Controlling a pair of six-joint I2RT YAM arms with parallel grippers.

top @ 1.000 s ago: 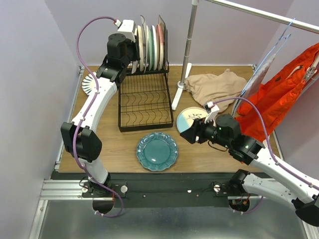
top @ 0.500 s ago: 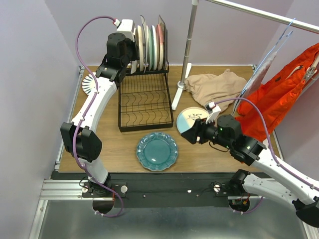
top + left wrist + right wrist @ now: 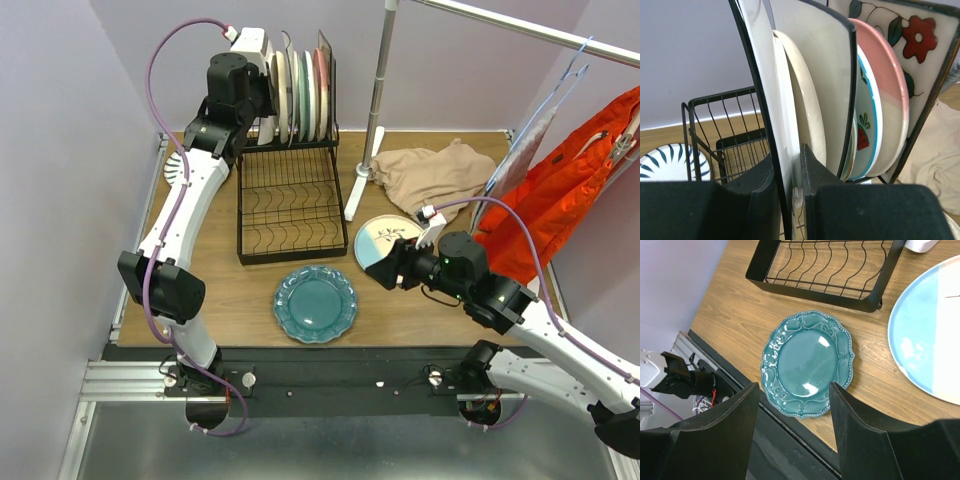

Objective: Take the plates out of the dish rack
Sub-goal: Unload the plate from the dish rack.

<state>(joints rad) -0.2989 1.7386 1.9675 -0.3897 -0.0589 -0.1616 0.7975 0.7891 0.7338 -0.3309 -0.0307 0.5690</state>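
Wooden worktop (image 3: 220, 290), my left arm (image 3: 185, 210) stretched far back to the top tier of the dish rack (image 3: 290, 215), left fingers (image 3: 757, 200) clamped on the upright white plate (image 3: 777, 130) at its left end, right arm (image 3: 500, 295) bent low, right fingers (image 3: 725, 440) apart beside the flat teal plate (image 3: 807, 362)

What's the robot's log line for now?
left gripper: shut on white plate in dish rack | right gripper: open, empty

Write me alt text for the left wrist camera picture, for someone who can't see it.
The left gripper clamps the edge of a white, black-rimmed plate standing upright in the black wire dish rack. Behind it stand more plates, including a pink-and-cream plate and a square floral plate. A striped plate lies on the table at left.
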